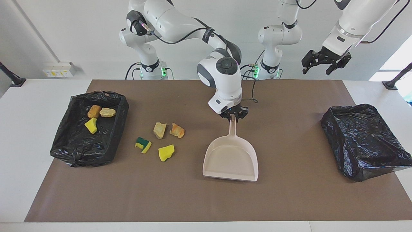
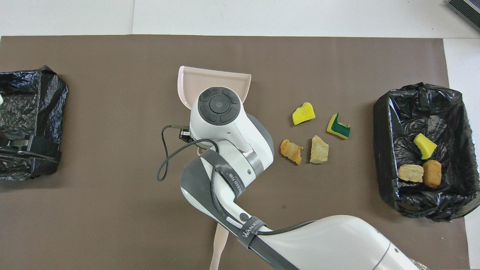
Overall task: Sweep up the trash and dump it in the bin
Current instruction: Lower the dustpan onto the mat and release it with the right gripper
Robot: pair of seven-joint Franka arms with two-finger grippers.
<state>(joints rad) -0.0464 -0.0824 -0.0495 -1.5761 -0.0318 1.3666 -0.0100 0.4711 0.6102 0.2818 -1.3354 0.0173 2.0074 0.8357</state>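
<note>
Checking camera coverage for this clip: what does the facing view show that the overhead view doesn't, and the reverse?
Only the facing view shows all of the left gripper, open and waiting in the air, and the right gripper shut on the dustpan handle. Only the overhead view shows the brush handle, partly under the right arm. Both show four scraps on the mat, three in the filled bin, and the other bin.

We saw a beige dustpan (image 1: pixel 231 158), black bin liners (image 1: pixel 88 129), a brown mat (image 1: pixel 289 193), and yellow, green-and-yellow and tan-orange trash (image 1: pixel 161 138).
</note>
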